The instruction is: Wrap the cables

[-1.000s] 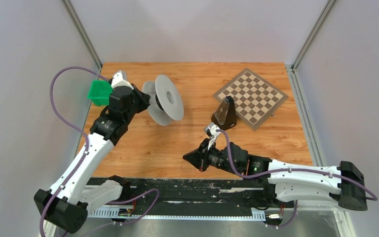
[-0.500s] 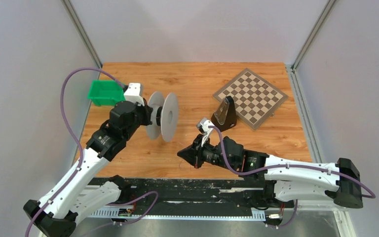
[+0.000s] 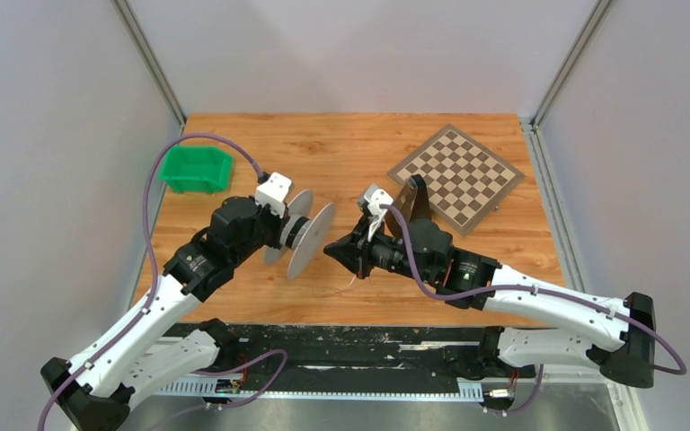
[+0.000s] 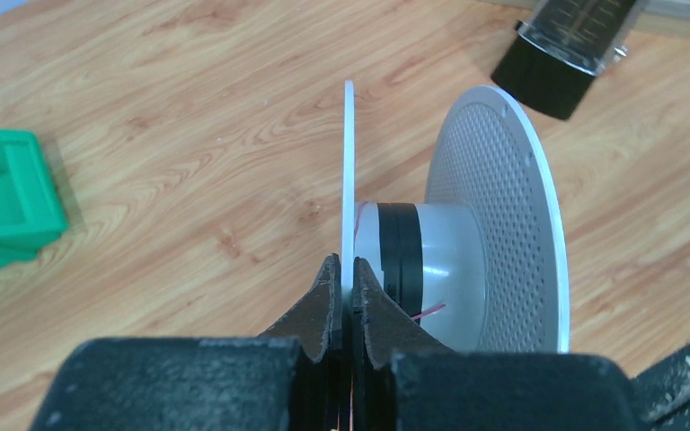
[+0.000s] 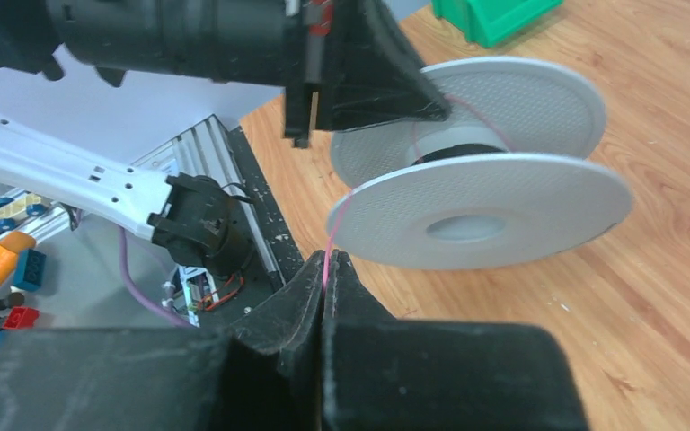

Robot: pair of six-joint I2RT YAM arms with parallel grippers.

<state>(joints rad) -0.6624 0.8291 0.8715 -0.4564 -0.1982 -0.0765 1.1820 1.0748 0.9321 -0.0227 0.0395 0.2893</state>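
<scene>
The wooden surface [image 3: 341, 144] carries a chessboard [image 3: 456, 178] at the far right and a green bin [image 3: 196, 169] at the far left. Both arms meet over its middle.

The left arm [image 3: 157, 301] holds the grey spool [image 3: 310, 238] lifted off the surface, with the left jaws clamped on the rim of the gripped flange [image 4: 349, 180]. That is a narrow hold on a wide disc, so a sideways tug from the wire could make the spool pivot or slip out of the jaws.

The right arm [image 3: 521, 301] faces it, close to the free flange [image 5: 476, 211]. A black stand [image 3: 411, 193] sits just behind its wrist, so a wide swing could strike either one.

The right jaws are pressed together on the thin reddish wire [image 5: 335, 229]. From that pinch the wire climbs over the edge of the free flange and runs in to the hub, and a short red piece shows there in the left wrist view.

The main risk, as I judge it, lies at that edge. The wire may catch on the rim, or slide down the outer face instead of dropping into the channel.
- Too much pull: a wire this fine may snap or draw out of the right jaws.
- Too little pull: any turns on the hub could slacken and spill off.

I cannot find the wire's free end in these views, so I cannot tell how much length is left to wind
</scene>
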